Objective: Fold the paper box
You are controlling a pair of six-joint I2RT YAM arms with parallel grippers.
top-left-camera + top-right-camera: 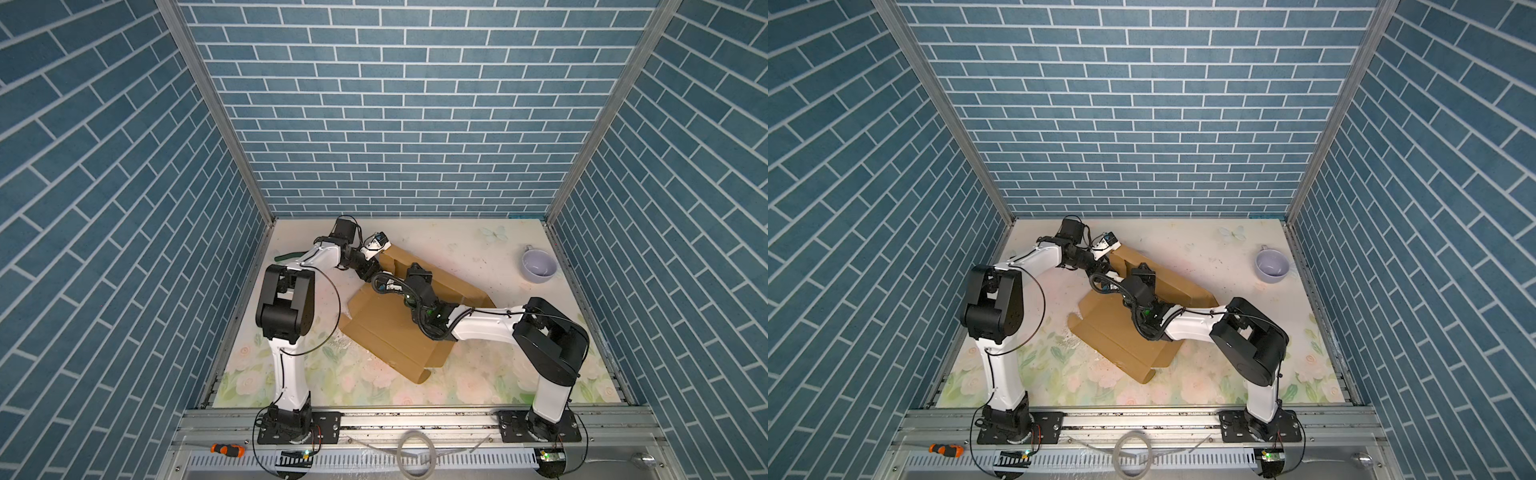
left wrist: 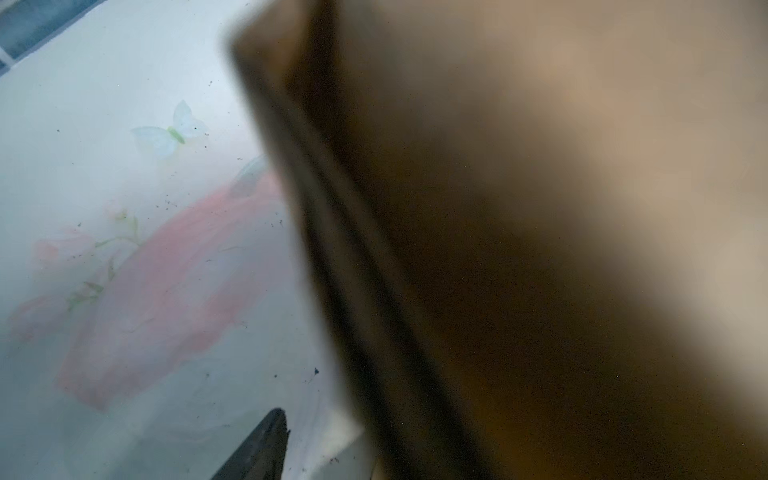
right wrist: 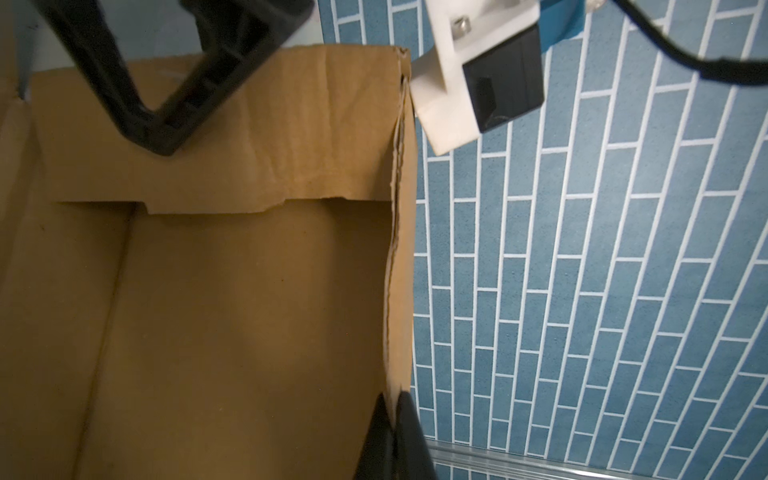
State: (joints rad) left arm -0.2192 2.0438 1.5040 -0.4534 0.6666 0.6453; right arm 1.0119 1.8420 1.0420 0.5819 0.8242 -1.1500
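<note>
The paper box [image 1: 386,328] [image 1: 1113,332] is brown cardboard, half raised, lying at a slant mid-table in both top views. My right gripper [image 3: 392,405] [image 1: 409,268] is shut on the top edge of its far long wall, seen edge-on in the right wrist view. My left gripper [image 1: 374,272] [image 1: 1100,270] is at the box's far left corner, jaws open astride the end wall [image 3: 249,137]. In the left wrist view one dark finger [image 2: 262,449] stands apart from the blurred cardboard [image 2: 498,249], which hides the other finger.
A lavender cup [image 1: 539,266] [image 1: 1271,268] stands at the back right of the floral table [image 1: 478,386]. A green item [image 1: 286,255] lies at the left edge. An orange screwdriver [image 1: 226,449] and a tubing ring [image 1: 415,453] rest on the front rail. Blue brick walls enclose three sides.
</note>
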